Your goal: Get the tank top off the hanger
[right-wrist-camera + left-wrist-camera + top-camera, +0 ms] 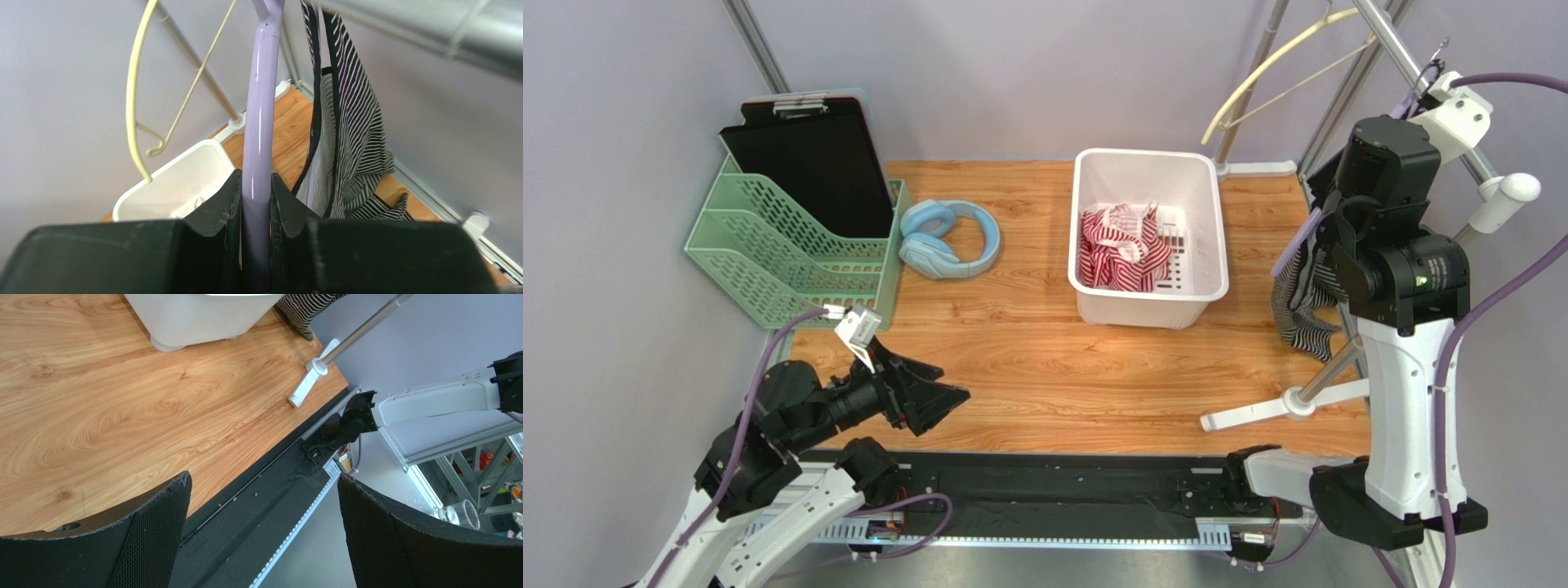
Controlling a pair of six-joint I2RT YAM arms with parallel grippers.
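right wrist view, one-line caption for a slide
Right claw shut on the purple hanger, striped tank top hanging beside it, white bin below.

Seen from above, the right arm (1400, 263) covers most of the striped tank top (1303, 306) and hides the right gripper (256, 202) partly. In the right wrist view, the purple hanger (259, 122) and the tank top run off the upper edge. The left wrist view crops the white bin (196, 318) at the top and the left gripper (263, 478) at the bottom.

We see a robot lab cell, left arm (762, 441) and right arm (1400, 404) bolted to a black rail (1051, 496), plain grey walls (1014, 74), aluminium framing (454, 447), wood-look surface (1038, 355).
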